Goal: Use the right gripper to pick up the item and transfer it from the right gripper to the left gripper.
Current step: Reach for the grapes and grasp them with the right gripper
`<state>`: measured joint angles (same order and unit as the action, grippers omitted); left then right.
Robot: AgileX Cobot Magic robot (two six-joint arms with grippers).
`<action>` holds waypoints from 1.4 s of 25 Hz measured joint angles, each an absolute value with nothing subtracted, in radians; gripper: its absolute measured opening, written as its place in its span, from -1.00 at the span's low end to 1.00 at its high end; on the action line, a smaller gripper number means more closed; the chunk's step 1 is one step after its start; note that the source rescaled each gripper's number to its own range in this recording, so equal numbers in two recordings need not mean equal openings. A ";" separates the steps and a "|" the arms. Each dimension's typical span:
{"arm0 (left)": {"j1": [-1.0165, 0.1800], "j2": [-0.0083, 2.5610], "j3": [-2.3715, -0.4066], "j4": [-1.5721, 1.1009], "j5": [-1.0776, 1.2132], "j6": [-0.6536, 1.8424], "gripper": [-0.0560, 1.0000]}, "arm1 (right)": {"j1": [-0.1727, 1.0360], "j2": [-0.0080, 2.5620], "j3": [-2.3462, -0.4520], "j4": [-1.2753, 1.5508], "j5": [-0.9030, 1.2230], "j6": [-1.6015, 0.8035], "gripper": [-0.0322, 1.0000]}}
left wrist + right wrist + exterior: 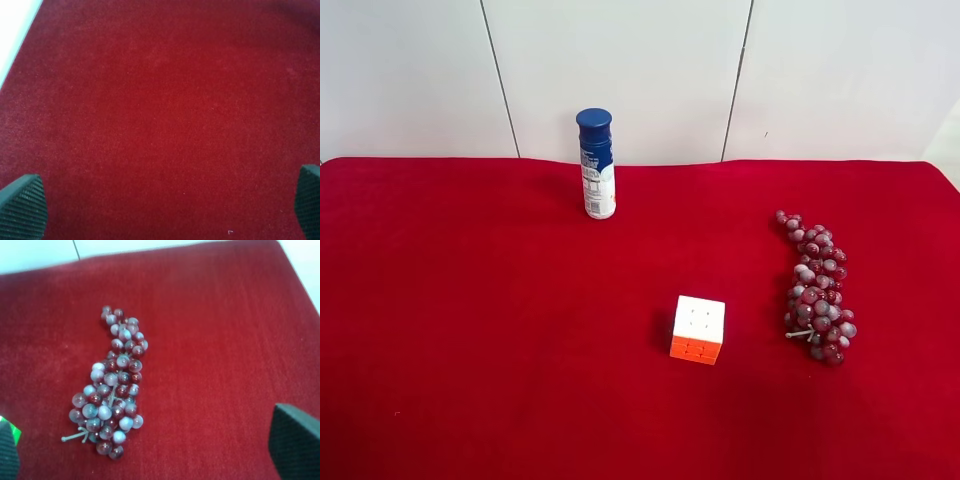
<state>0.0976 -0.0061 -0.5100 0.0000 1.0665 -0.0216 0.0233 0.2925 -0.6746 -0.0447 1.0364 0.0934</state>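
Bright, even, from overhead. Short soft shadow hugging cube (698, 329). Wrist views soft: grapes (110, 385) between right jaws slightly blurred, with small glints; pads (295, 440) out of focus; cloth (165, 120) between left jaws darker toward edges.

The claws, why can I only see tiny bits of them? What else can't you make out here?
- Right claw: right wrist view, only two pad tips show; the bottom edge cuts off the rest.
- Left claw: left wrist view, likewise cut off by the bottom edge.
- Arms: outside the exterior high view entirely.
- Bottle: exterior high view, label print too small to read.
- Grapes: underside hidden against the red cloth.
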 joint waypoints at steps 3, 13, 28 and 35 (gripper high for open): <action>0.098 -0.006 -0.510 0.000 1.067 -0.022 1.00 | 0.023 0.443 -0.715 -0.045 1.034 0.119 1.00; 0.098 -0.006 -0.510 0.000 1.067 -0.022 1.00 | 0.023 0.902 -0.737 -0.046 0.870 0.180 1.00; 0.098 -0.006 -0.510 0.000 1.067 -0.022 1.00 | 0.023 1.366 -0.738 0.012 0.539 0.190 1.00; 0.098 -0.006 -0.510 0.000 1.067 -0.022 1.00 | 0.081 1.538 -0.738 0.144 0.439 0.091 1.00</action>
